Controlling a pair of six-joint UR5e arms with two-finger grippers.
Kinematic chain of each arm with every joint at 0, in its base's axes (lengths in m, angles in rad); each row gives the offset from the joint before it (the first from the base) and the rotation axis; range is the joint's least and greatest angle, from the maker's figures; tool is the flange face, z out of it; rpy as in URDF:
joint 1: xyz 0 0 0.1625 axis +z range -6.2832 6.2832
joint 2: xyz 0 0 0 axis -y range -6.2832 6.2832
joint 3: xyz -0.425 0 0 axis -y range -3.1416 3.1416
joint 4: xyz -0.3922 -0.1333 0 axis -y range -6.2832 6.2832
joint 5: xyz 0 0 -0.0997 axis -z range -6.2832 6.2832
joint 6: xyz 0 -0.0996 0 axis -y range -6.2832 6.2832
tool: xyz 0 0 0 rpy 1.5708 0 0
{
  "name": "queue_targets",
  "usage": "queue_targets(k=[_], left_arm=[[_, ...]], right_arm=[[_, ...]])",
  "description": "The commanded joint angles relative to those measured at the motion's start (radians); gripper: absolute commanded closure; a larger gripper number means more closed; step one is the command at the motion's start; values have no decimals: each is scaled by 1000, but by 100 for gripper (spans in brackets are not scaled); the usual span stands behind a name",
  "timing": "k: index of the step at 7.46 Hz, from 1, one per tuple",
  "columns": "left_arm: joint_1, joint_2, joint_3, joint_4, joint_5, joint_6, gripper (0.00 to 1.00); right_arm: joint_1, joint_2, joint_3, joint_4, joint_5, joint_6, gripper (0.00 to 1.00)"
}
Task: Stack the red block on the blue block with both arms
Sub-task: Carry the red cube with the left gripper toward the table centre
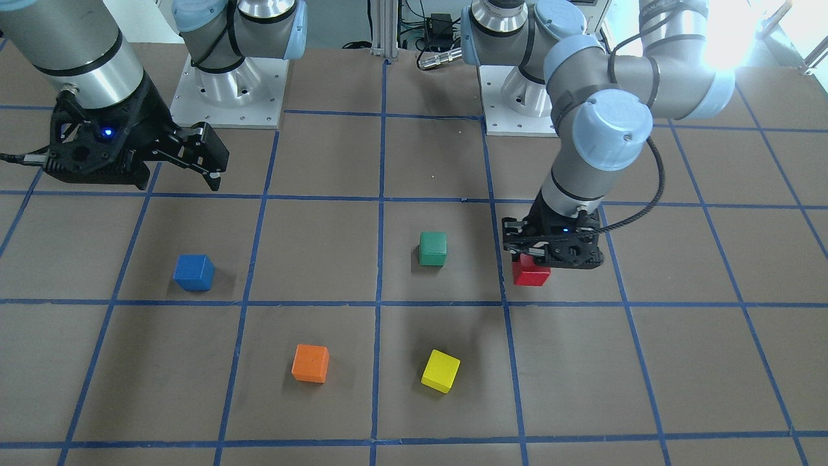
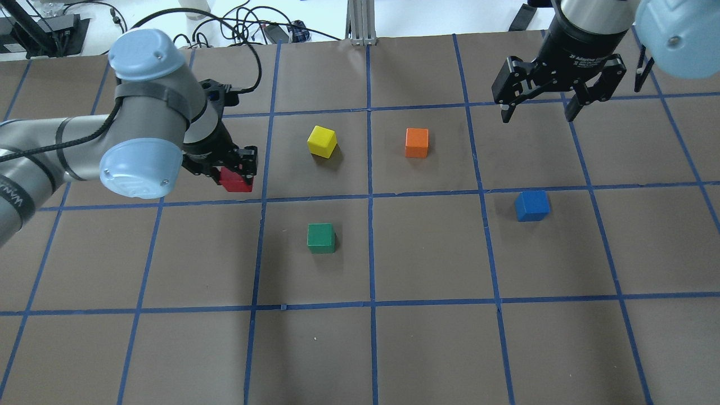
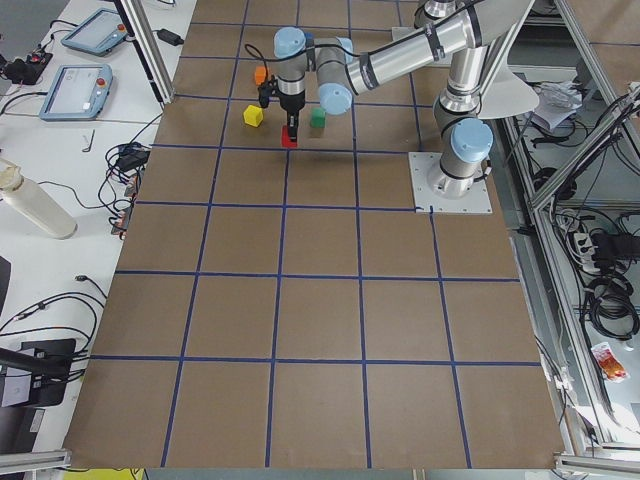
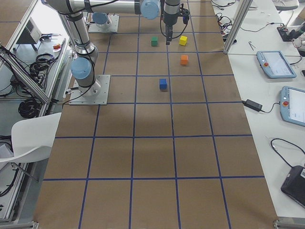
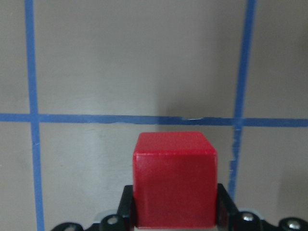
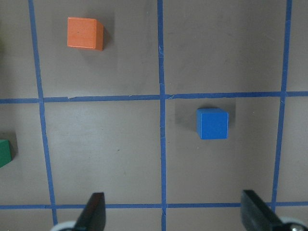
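The red block [image 2: 236, 184] sits between the fingers of my left gripper [image 2: 235, 175], which is shut on it low over the table at the left. It shows in the front view [image 1: 532, 274] and fills the bottom of the left wrist view [image 5: 173, 180]. It is held clear of the table. The blue block [image 2: 531, 205] rests alone on the table at the right; it also shows in the front view [image 1: 193, 272]. My right gripper [image 2: 537, 115] hangs open and empty above the table, and the blue block shows in the right wrist view [image 6: 212, 123].
A green block [image 2: 321, 238], a yellow block [image 2: 322, 141] and an orange block [image 2: 417, 142] lie on the brown, blue-taped table between the two grippers. The arm bases [image 1: 233, 90] stand at the robot's side of the table.
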Motion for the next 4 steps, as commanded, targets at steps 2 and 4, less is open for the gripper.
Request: queue_targets(k=[2,4], left_arm=[[-203,-73,41,51,-123,-226,100],[-289,-139,41,134,-124,-312,100]], right_arm=[[0,-1,0,0,-7,0,0],[0,-1,0,0,-8,0,0]])
